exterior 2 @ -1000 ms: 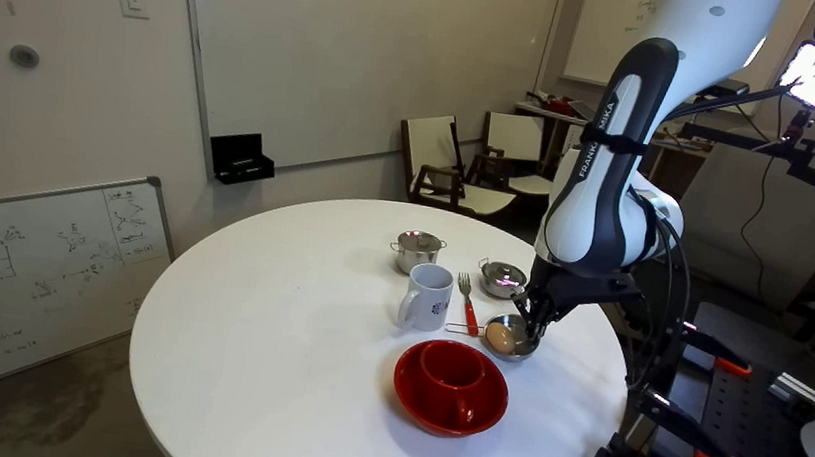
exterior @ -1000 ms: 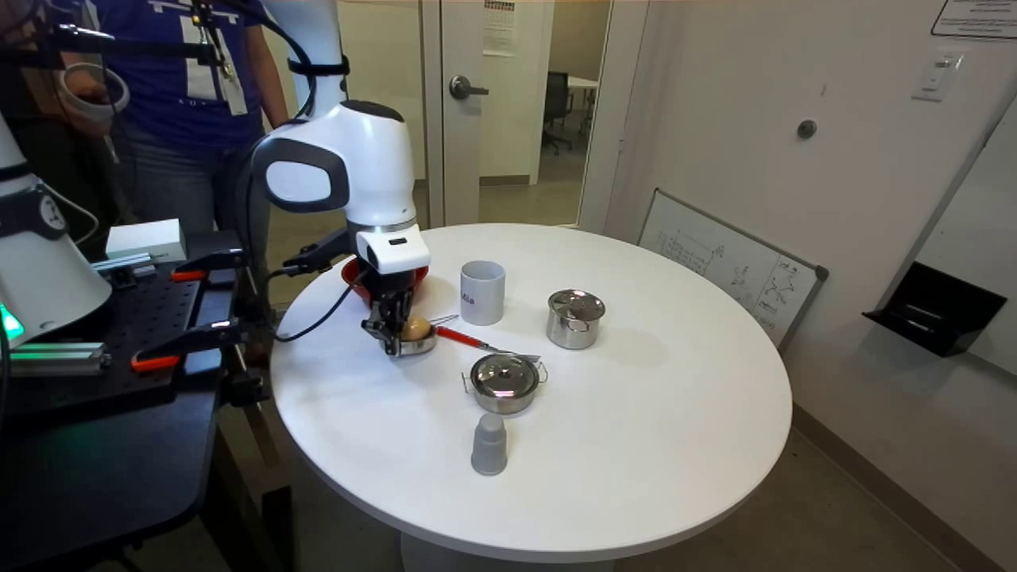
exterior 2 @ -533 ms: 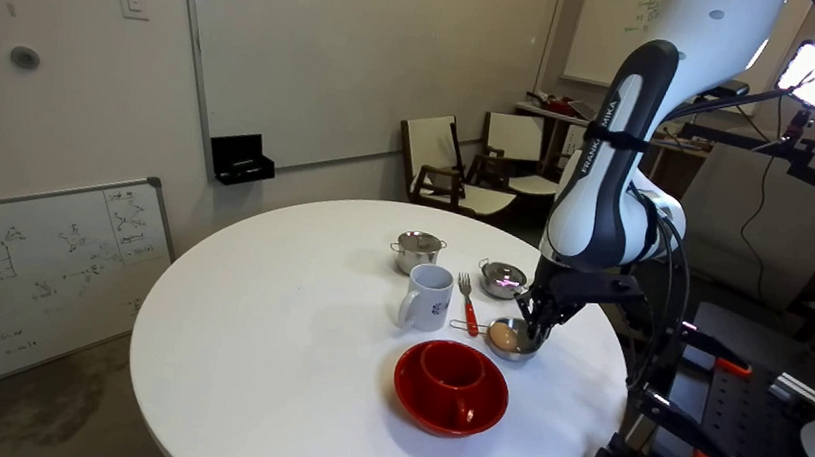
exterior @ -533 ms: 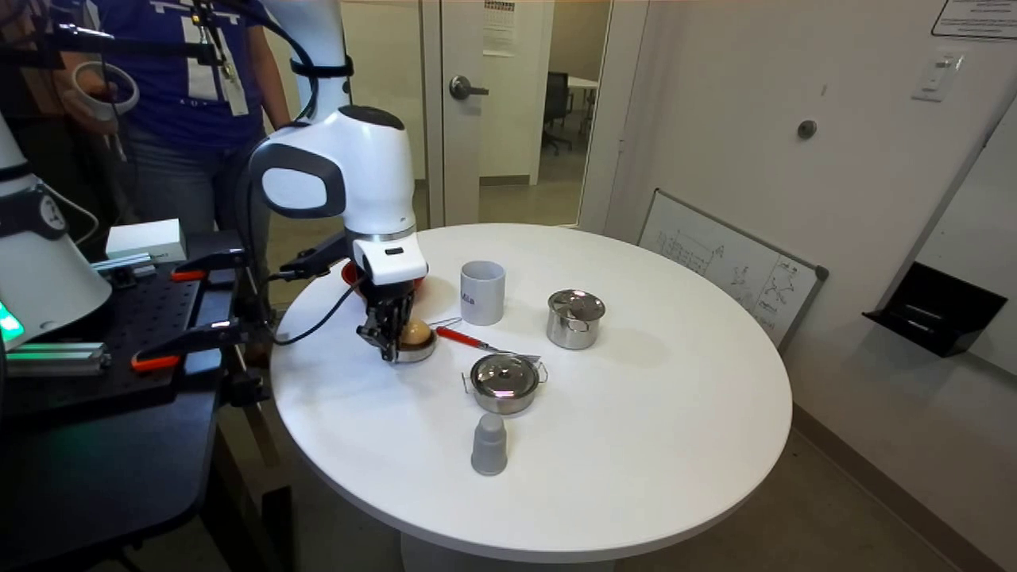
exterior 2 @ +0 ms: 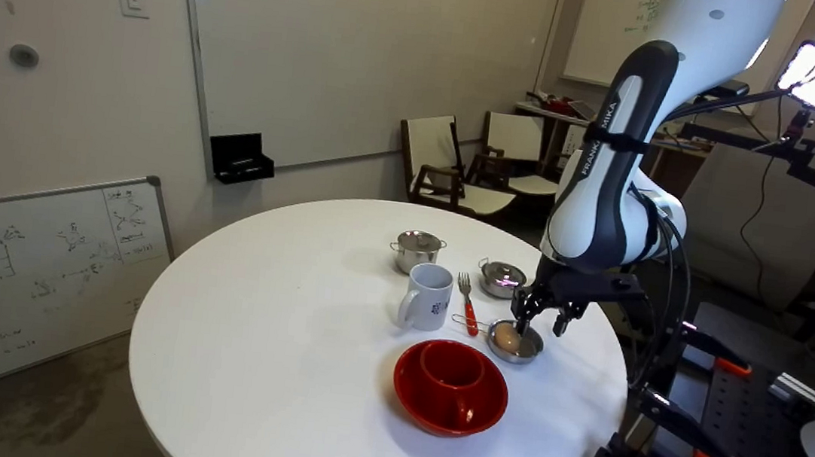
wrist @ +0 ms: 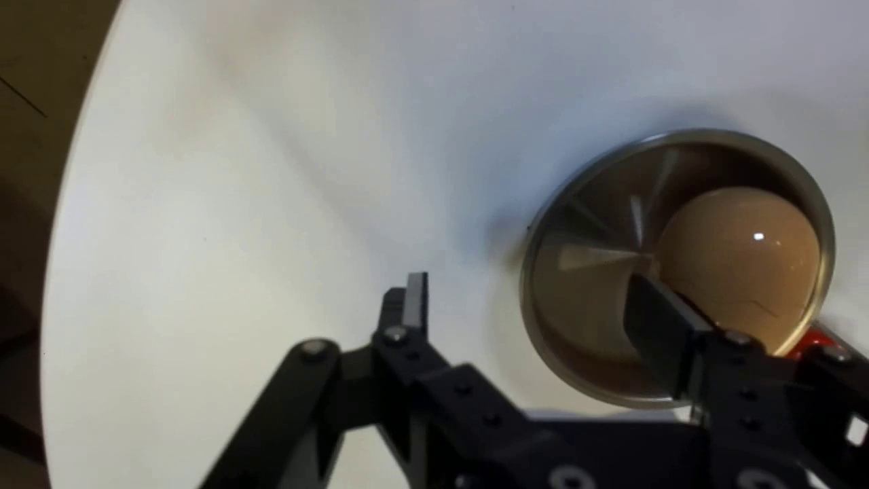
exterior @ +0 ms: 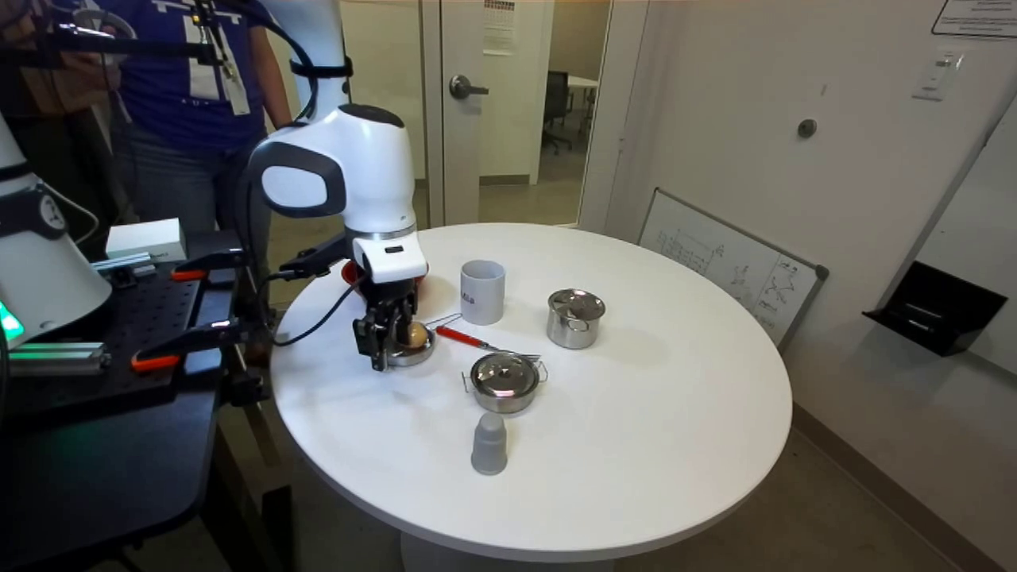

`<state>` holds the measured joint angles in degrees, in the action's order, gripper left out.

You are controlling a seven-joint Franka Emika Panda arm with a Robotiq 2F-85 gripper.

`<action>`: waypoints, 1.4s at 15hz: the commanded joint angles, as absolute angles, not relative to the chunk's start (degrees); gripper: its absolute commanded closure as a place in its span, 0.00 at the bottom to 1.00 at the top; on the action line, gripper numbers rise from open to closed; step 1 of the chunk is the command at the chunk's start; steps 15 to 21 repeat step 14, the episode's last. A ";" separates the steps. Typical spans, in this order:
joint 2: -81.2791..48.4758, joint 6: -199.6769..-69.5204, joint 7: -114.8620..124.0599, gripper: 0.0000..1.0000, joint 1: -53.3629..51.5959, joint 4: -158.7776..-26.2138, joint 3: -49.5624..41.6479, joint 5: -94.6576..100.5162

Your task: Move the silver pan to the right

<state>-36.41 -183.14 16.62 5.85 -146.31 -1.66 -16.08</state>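
Observation:
The small silver pan [exterior: 411,355] lies flat on the round table, its thin wire handle [exterior 2: 469,325] crossing by the fork. A brown egg [wrist: 736,261] rests inside it. In the wrist view the pan [wrist: 584,299] fills the right side. My gripper [wrist: 526,277] is open, its jaws well apart around the pan's near rim. One of its fingers [wrist: 662,333] reaches over the pan's inside next to the egg; its opposite finger stands outside, over bare tabletop. In an exterior view the gripper [exterior 2: 543,323] is low at the pan [exterior 2: 530,347]. Contact with the rim is unclear.
A red-handled fork [exterior 2: 469,311] and a white mug [exterior 2: 431,295] stand close to the pan. A red bowl [exterior 2: 411,395] holding a red mug [exterior 2: 451,373] sits beside it. Lidded silver pot [exterior: 575,327], lower lidded pot [exterior: 505,389] and grey bottle [exterior: 489,449] are farther along the table.
My gripper has gone from shut to open at the pan's rim. The pan with its egg has shifted slightly toward the robot-side table edge along with the gripper's small movement.

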 commanded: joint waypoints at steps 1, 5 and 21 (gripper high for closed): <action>-32.17 -182.44 19.41 0.00 -5.41 -148.01 -8.01 -17.56; -29.29 -182.02 20.68 0.00 -21.74 -149.16 -21.75 -16.88; -29.79 -182.73 20.00 0.00 -33.31 -148.56 -32.18 -15.98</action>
